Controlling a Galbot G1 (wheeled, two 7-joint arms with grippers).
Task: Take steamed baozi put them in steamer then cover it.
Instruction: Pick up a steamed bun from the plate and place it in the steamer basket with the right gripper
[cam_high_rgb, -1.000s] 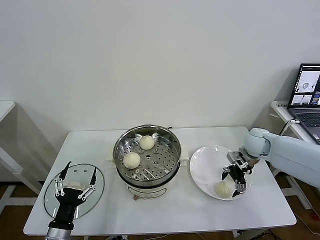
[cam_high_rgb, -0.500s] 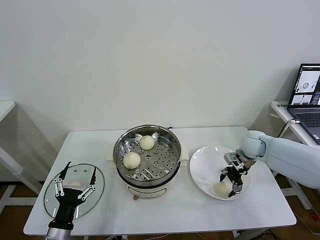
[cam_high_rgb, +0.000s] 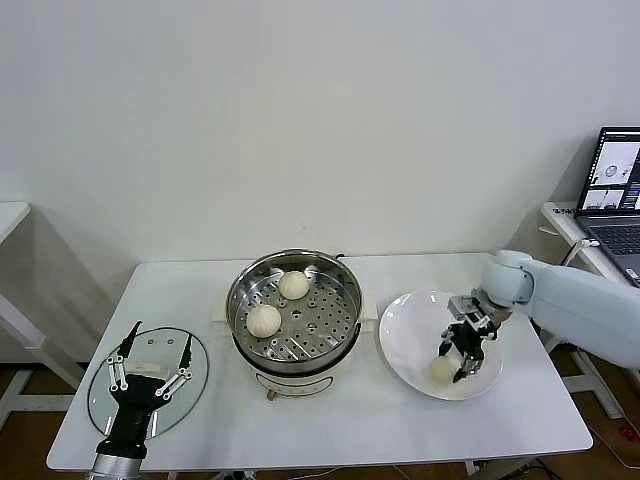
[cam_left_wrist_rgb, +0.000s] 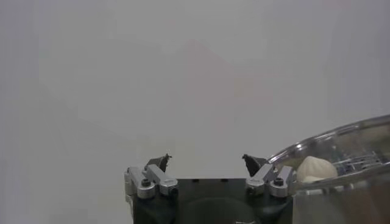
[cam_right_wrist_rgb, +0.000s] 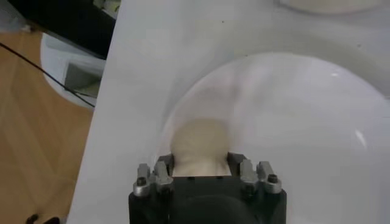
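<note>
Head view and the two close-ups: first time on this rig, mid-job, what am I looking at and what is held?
The wide picture comes from the robot's head, the others from cameras on its wrists. On the white table stand the steamer with two baozi inside, a white plate and the glass cover. The right gripper is shut on a third baozi over the plate. The left gripper waits open above the cover.

Steamer: shiny steel pot, uncovered, centre of tabletop; two cream baozi rest on its perforated tray. Third baozi over white plate, clamped in right pincer. Glass cover lies flat, far left.
</note>
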